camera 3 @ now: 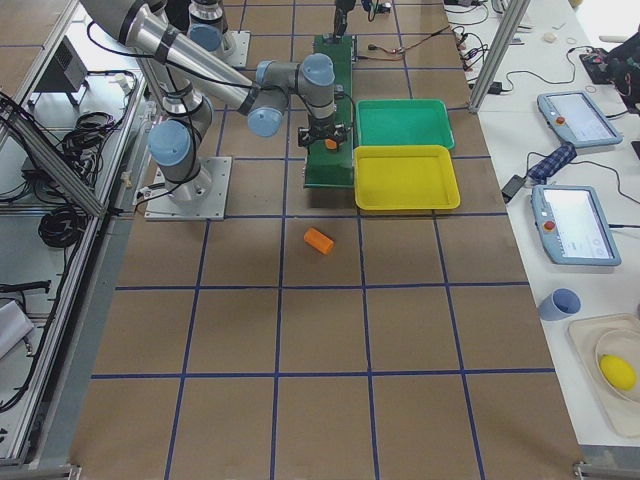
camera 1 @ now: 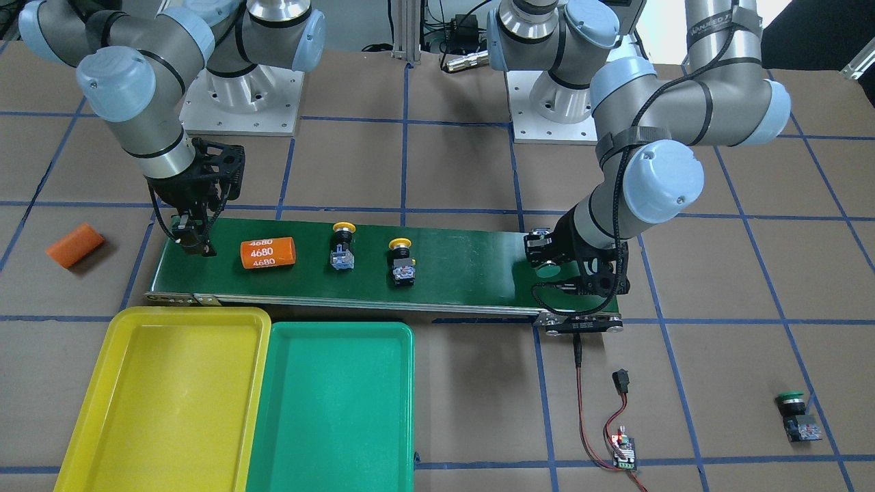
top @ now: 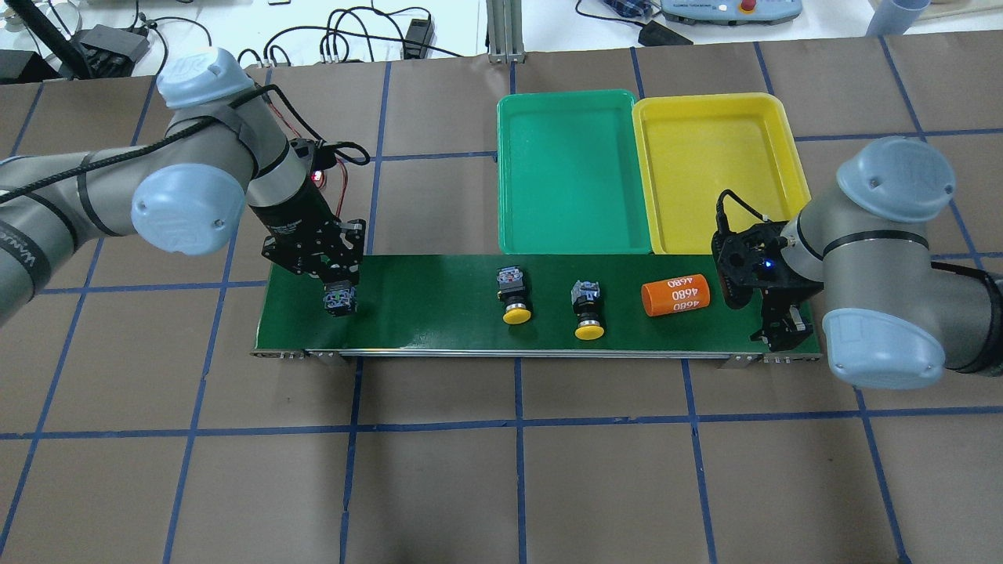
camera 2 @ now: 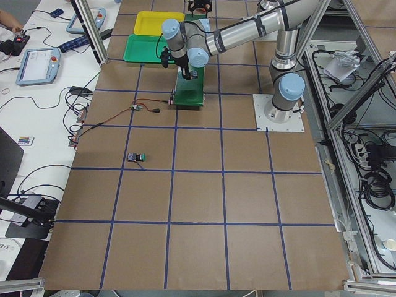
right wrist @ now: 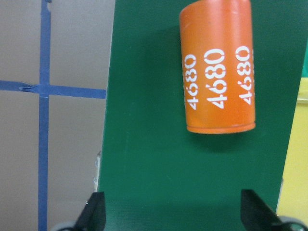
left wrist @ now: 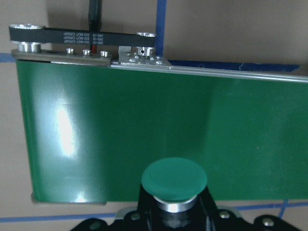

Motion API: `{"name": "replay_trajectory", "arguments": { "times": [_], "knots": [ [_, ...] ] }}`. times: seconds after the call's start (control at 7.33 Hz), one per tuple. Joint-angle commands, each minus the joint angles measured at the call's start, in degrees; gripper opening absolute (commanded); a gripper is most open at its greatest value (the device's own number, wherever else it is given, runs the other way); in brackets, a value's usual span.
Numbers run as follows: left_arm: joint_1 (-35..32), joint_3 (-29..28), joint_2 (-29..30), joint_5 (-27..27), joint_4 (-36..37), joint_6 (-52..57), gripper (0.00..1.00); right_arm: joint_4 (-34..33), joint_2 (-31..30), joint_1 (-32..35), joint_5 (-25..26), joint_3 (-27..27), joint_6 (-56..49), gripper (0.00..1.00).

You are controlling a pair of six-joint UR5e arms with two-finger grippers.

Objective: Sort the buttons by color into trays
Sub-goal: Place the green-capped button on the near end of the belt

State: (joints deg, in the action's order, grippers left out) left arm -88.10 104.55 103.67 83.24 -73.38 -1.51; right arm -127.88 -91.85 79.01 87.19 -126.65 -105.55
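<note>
Right now my left claw is pinched shut on a green-capped button, cap outward, and holds it over the end of the belt on my left. My right claw hangs spread and empty over the opposite end, just beside the orange cylinder printed "4680", which lies on the belt.

I judge this to be the carrying step for the first green piece — both trays are bare. The green tray lies well apart from my left claw, across the belt's far edge and touching the yellow tray. So the next move calls for letting go of the button almost at once, over this end of the belt. The two yellow-capped buttons lie on their sides mid-belt, between my claws, and the spread right claw looks better placed for them. It would have to pass the cylinder first.

Some things I cannot make out. My left wrist view cuts off the button's body and my own fingers, so I cannot tell whether it touches the belt or hangs above it. My right wrist view shows only two dark fingertips at the bottom edge. A second green button sits far out on the table — small, its pose unclear.
</note>
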Motion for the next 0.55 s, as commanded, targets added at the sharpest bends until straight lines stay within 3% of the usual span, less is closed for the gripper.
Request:
{"name": "replay_trajectory", "arguments": {
  "times": [0.0,0.14,0.27,0.41],
  "knots": [
    [-4.00,1.53,0.14,0.51,3.68,-1.75,0.00,0.00,0.00,0.00,0.00,0.00,0.00,1.00],
    [-4.10,1.45,1.00,0.60,3.77,-1.92,0.18,0.00,0.00,0.00,0.00,0.00,0.00,1.00],
    [-4.36,1.53,1.70,0.52,4.55,-2.27,0.82,0.00,0.00,0.00,0.00,0.00,0.00,1.00],
    [-4.45,1.71,1.36,0.43,5.00,-2.10,1.00,0.00,0.09,0.00,0.09,0.00,0.00,1.00]
  ]
}}
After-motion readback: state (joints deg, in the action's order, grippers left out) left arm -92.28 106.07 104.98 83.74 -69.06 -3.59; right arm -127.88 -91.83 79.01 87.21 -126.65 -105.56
